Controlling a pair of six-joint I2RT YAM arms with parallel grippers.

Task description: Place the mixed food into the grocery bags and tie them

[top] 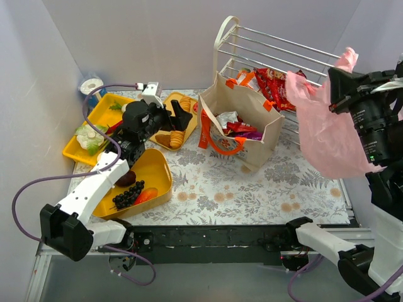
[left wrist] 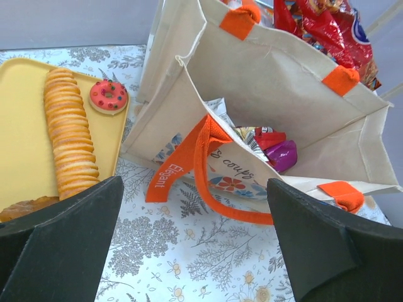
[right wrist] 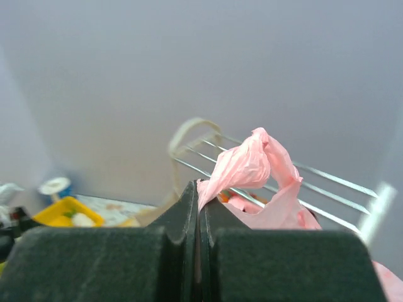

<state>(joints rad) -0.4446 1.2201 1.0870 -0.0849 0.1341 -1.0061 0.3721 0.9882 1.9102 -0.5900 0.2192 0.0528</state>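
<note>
Tote [top: 252, 110] stands open on the floral counter [top: 252, 189] around 12 o'clock of centre, just in front of a white wire rack [top: 277, 50]. Pink bag [top: 321, 132] hangs in the air at 3 o'clock, its bunched top pinched by the right gripper [right wrist: 199, 195], jaws pressed together on the plastic. Three yellow trays [top: 157, 173] sit from 8 to 11 o'clock. Left gripper [left wrist: 195, 251] hovers above the 11 o'clock tray, jaws spread wide and empty, facing the tote's mouth. Inside the tote lie crinkly packets [left wrist: 271, 141], red, purple and silver; red packets [top: 274, 78] rest on the rack behind. A long ridged bread loaf and a pink donut [left wrist: 108, 95] lie on the 11 o'clock tray, dark grapes [top: 128, 195] on the 8 o'clock one
</note>
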